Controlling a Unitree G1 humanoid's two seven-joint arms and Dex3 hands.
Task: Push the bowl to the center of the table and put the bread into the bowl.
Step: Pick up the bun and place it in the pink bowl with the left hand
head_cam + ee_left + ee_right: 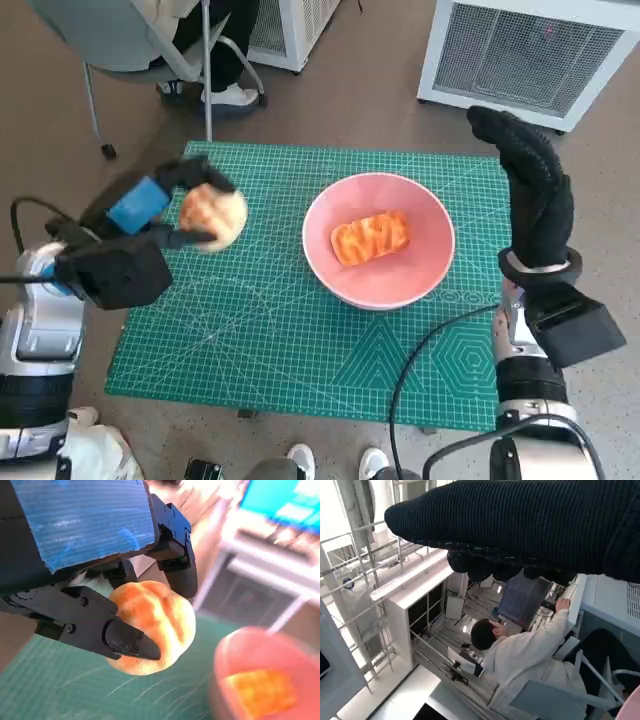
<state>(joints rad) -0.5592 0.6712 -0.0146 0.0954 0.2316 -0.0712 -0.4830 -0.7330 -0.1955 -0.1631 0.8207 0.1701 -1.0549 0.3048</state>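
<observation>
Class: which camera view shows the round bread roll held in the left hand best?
The left wrist view: the bread roll shows large near the middle, pinched by the left hand. The head view shows it small; the right wrist view misses it.

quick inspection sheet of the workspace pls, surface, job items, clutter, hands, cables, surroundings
surface: green cutting mat covers the table
job's things: pink bowl right of the mat's middle, holding an orange bread piece; round bread roll held above the mat's left side
clutter: nothing seen
hands: left hand grips the roll; right hand raised at the mat's right edge, holding nothing
cables: black cable crosses the mat's near right corner
surroundings: white grilled units beyond the table; a seated person's legs; feet at the near edge
</observation>
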